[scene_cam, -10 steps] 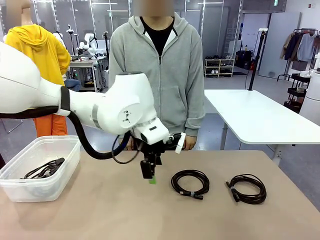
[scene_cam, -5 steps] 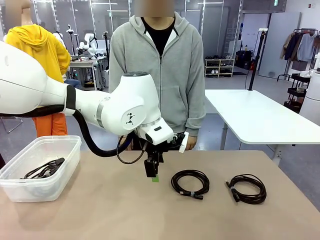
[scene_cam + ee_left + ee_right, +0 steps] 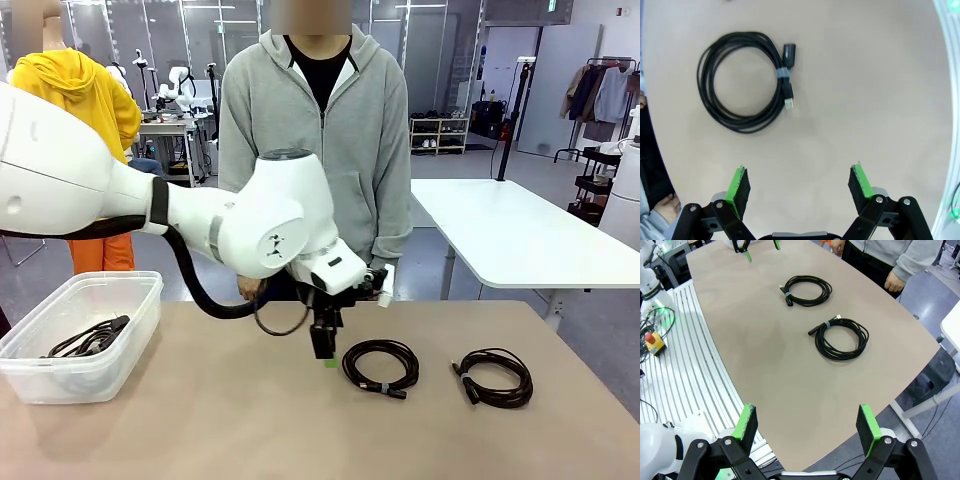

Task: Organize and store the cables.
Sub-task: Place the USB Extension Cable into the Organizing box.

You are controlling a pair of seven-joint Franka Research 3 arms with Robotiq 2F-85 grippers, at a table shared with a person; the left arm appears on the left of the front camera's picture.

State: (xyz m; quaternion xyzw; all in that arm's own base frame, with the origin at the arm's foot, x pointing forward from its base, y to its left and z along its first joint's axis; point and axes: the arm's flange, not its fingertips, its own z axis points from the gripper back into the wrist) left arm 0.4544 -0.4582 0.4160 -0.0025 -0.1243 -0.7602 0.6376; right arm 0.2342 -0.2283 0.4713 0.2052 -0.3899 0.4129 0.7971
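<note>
Two coiled black cables lie on the tan table: one at the middle (image 3: 380,366) and one farther right (image 3: 494,377). A third coil (image 3: 90,338) rests inside the clear plastic bin (image 3: 28,372) at the left. My left gripper (image 3: 324,350) hangs open just left of the middle coil, pointing down, nothing between its fingers. In the left wrist view that coil (image 3: 742,81), with its plug ends and a grey tie, lies ahead of the open gripper (image 3: 800,184). My right gripper (image 3: 806,428) is open, high above the table's near edge, looking at both coils (image 3: 806,290) (image 3: 841,338).
A person in a grey hoodie (image 3: 322,140) stands at the far edge of the table, hands low. Another white table (image 3: 505,235) stands behind at the right. A red emergency button (image 3: 653,342) sits on the railed floor beside the table.
My left arm has swung to the right, carrying the open gripper from the table's middle toward the middle coil. The cables have not moved.
</note>
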